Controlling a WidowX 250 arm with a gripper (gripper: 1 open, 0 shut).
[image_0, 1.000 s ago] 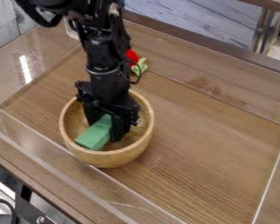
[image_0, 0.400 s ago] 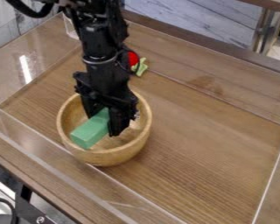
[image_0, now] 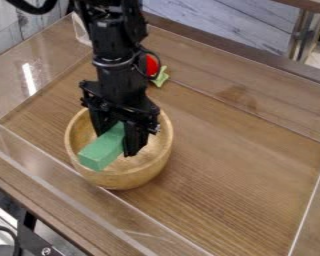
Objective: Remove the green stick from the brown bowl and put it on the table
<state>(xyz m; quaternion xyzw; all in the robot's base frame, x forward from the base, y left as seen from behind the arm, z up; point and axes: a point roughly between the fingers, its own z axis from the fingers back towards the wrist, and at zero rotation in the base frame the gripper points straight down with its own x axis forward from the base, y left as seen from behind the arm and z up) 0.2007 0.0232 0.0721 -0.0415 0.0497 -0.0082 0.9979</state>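
The green stick [image_0: 104, 150] hangs tilted over the hollow of the brown bowl [image_0: 120, 176], its lower end down at the bowl's left side. My gripper [image_0: 121, 134] points straight down over the bowl and is shut on the stick's upper end. Its black fingers [image_0: 135, 138] reach just below the bowl's rim level. The bowl stands on the wood-grain table [image_0: 230, 150], at the front left.
A red round toy with a green tip [image_0: 153, 70] lies on the table just behind the arm. Clear acrylic walls [image_0: 163, 222] border the tabletop; the front wall runs close by the bowl. Bare wood stretches to the right of the bowl.
The gripper has risen a little with the green stick in it. The stick's lower end has lifted off the bowl's bottom. The bowl has stayed in place.
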